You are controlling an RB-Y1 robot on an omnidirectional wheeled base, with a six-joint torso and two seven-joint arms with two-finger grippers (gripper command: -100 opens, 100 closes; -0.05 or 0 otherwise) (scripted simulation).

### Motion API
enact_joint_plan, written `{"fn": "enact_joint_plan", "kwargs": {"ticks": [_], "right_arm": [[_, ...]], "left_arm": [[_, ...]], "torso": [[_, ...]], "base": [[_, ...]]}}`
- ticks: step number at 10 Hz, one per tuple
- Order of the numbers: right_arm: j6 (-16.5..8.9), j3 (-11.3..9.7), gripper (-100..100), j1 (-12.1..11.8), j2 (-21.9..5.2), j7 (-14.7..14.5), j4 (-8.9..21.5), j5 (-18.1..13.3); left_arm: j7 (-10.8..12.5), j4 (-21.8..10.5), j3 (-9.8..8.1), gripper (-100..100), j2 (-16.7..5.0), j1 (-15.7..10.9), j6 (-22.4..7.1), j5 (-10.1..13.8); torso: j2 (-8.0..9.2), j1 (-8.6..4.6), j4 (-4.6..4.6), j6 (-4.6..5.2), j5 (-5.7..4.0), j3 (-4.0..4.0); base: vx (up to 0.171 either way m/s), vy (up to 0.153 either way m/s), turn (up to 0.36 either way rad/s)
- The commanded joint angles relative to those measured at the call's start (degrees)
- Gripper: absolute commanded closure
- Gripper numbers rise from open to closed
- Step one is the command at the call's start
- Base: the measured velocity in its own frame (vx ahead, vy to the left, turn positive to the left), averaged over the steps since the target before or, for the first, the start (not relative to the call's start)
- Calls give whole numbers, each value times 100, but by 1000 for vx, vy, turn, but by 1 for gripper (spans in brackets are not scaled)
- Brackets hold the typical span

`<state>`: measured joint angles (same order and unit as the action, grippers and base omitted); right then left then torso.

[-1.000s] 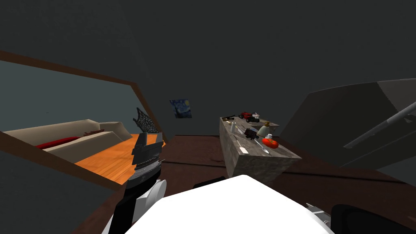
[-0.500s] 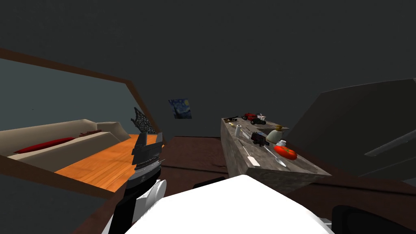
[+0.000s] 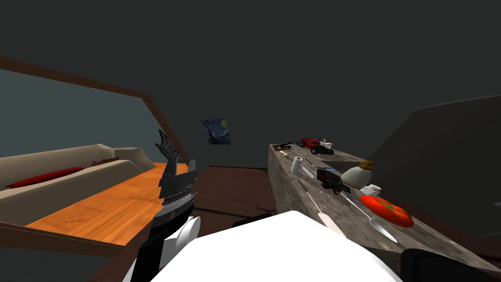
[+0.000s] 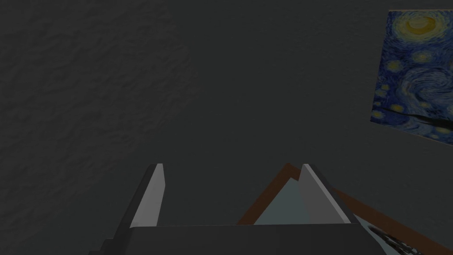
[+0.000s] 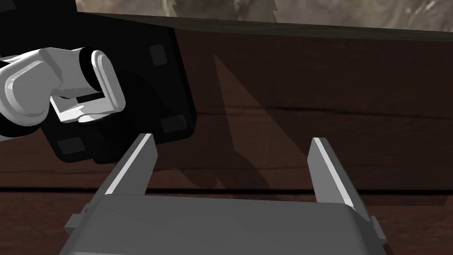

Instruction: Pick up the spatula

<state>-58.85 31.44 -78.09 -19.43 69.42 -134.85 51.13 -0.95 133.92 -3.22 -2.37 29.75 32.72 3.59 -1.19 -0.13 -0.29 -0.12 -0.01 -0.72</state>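
The spatula, a thin rod ending in a pale flat blade, lies on the grey stone-look counter close to its near edge, to the right of my chest. A silver spoon lies beside it, parallel. My left gripper is raised well left of the counter, its fingers open and empty in the left wrist view. My right gripper is open and empty, pointing down at the dark brown floor below the counter's edge.
The counter also holds a flat red tomato-shaped thing, a small white jar, a pale vase, a black object, a white roll and a red toy car. A beige sofa stands left beyond an orange floor.
I have moved closer to the counter; it has grown and slid toward the lower right of the head view. My left arm holds the same pose.
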Motion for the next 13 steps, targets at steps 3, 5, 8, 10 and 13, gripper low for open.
{"fn": "enact_joint_plan", "kwargs": {"ticks": [3,5,8,10,13], "right_arm": [[-539,184,-100,-42,-109,252,-7,351],[-728,255,-100,-50,-150,342,0,486],[-1116,403,-100,-54,-231,522,25,765],[-1123,411,-100,-59,-231,521,26,781],[-1013,296,-100,109,-180,367,305,689]], "left_arm": [[0,0,0,0,0,0,0,0],[0,0,0,0,0,1,0,0],[0,0,0,0,0,0,0,0],[0,0,0,0,0,0,0,0],[0,-1,1,0,1,-2,-1,0]], "torso": [[7,10,2,1,3,4],[-26,-18,-5,-2,-4,-14],[-5,-21,-1,-1,-5,-3],[12,-22,3,0,-5,7],[87,16,20,3,2,51]], "base": [[230,-14,42],[268,-81,56],[231,-82,56],[136,-70,28],[3,2,2]]}}
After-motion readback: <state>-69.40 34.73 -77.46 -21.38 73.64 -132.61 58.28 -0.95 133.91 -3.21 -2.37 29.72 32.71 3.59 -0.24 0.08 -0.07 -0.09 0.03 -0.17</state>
